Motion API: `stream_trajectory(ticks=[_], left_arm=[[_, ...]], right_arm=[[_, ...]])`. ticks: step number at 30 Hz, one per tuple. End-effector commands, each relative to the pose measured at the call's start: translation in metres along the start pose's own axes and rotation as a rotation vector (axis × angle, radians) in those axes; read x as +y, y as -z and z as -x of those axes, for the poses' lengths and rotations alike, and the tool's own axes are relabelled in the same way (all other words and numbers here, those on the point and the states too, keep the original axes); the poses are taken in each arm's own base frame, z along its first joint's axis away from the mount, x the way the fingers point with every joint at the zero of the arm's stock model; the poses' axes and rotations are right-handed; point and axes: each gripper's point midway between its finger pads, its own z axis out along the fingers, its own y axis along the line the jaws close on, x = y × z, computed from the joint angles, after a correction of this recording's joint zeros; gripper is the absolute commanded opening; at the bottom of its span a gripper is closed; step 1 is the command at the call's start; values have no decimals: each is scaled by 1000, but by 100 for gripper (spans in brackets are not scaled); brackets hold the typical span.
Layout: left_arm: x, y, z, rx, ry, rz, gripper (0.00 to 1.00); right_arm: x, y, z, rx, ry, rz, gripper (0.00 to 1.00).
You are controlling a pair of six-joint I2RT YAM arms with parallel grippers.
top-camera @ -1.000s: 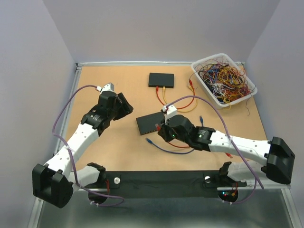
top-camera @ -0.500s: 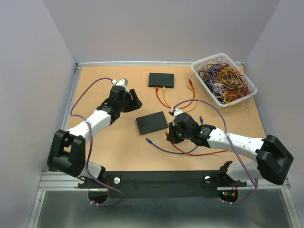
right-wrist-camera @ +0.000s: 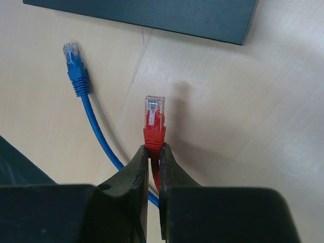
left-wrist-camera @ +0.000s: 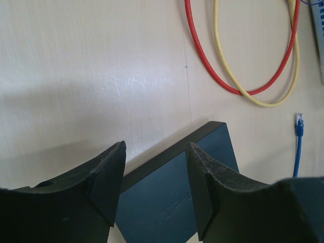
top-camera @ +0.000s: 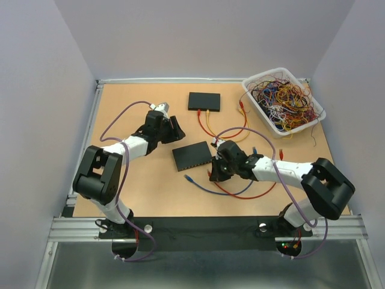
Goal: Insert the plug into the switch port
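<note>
The red plug (right-wrist-camera: 154, 114) should be light, rigid and probably brittle at the clear head, so grip it at the boot. My right pincer (right-wrist-camera: 154, 151) is clamped on that boot, aiming the plug at the switch (right-wrist-camera: 152, 15) on the bench (right-wrist-camera: 243, 126) but short of it. My left pincer (left-wrist-camera: 154, 152) stands apart over the switch's corner, holding nothing.

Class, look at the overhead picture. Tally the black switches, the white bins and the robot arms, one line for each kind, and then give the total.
Black switches: 2 (far switch, near switch)
White bin of wires: 1
Robot arms: 2 (left arm, right arm)
Total: 5
</note>
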Motion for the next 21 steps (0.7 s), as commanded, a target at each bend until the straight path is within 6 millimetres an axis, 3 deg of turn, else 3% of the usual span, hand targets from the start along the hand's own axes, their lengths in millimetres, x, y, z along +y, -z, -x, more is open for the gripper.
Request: stream_trajectory(ticks=[1,11,21], left_arm=[[0,-1,-7,3,12,-30,61],[18,8,-48,59,54,-23,59],[20,28,-58,41,74,-16,58]], right_arm=[[20,-5,26,-48,22,82,1],[10,-15,32,-34,-12,56,0],[-2,-22,39,-41,-43,15,1]])
